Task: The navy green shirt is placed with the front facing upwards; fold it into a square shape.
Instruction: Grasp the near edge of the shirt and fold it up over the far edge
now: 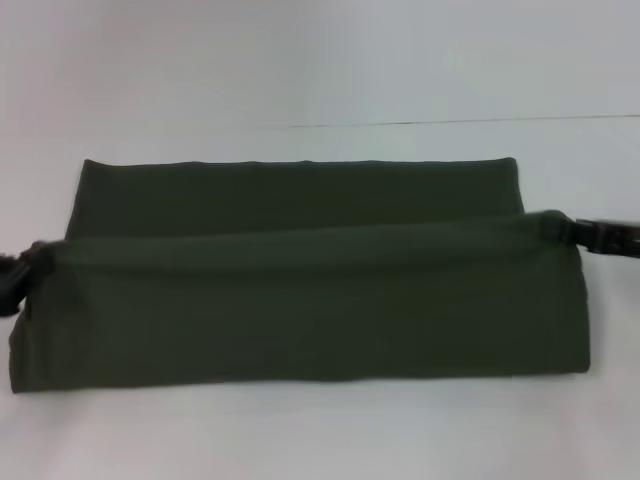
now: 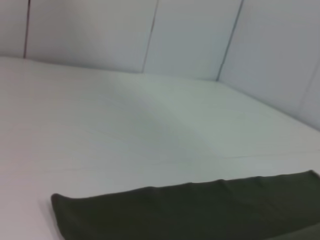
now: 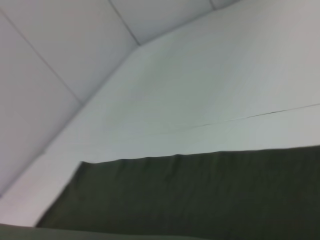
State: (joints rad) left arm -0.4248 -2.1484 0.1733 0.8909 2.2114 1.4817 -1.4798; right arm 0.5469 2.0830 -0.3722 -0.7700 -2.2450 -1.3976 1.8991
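We see one shirt [image 1: 300,290] lying on the white table [image 1: 320,440], its near layer lifted toward the far edge. Two grippers pinch that layer: the left gripper [image 1: 18,275] and the right gripper [image 1: 575,232]. Uneven travel, we judge, could skew the fold, or a corner could slip free.

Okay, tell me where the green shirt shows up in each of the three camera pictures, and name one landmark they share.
Head view: the navy green shirt fills the middle, its near layer lifted at both ends by the left gripper and right gripper.
Left wrist view: only a strip along the bottom edge.
Right wrist view: across the lower part.
Shared landmark: the shirt's straight far edge on the white table.
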